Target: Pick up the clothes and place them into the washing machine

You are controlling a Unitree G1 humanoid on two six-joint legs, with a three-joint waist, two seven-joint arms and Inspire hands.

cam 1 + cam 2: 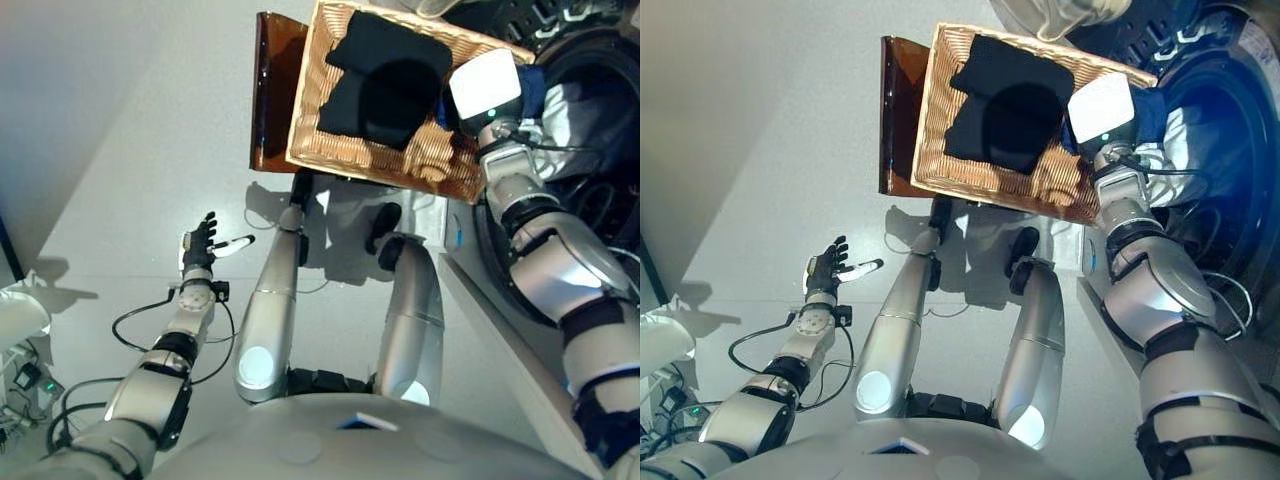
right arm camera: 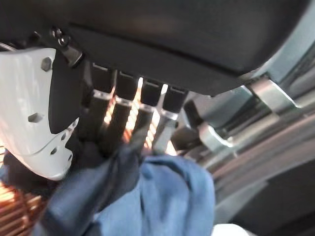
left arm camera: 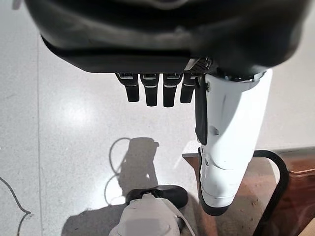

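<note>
One wicker basket [image 1: 310, 110] sits in the upper middle of the head views, resting on a brown stool [image 1: 268, 90], with one black garment [image 1: 385, 75] lying spread inside it. At the basket's right-hand corner, in the upper right of the frame, the right hand [image 1: 487, 88] reaches in beside the washing machine [image 1: 600, 120], whose dark round opening fills the upper right edge. In the right wrist view its fingers [image 2: 125, 105] curl down onto one blue garment [image 2: 162, 196], still closing on the cloth toward the white-covered thumb, with the basket's weave glowing orange behind them. A strip of the same blue cloth shows just past the hand in the head views, between the basket corner and the drum opening, and some white cloth lies inside the drum beyond it. The left hand [image 1: 200, 243] hangs in the lower left of the frame over the grey floor [image 1: 120, 150], well apart from the basket, fingers [image 3: 147, 91] straight and relaxed, holding nothing.
</note>
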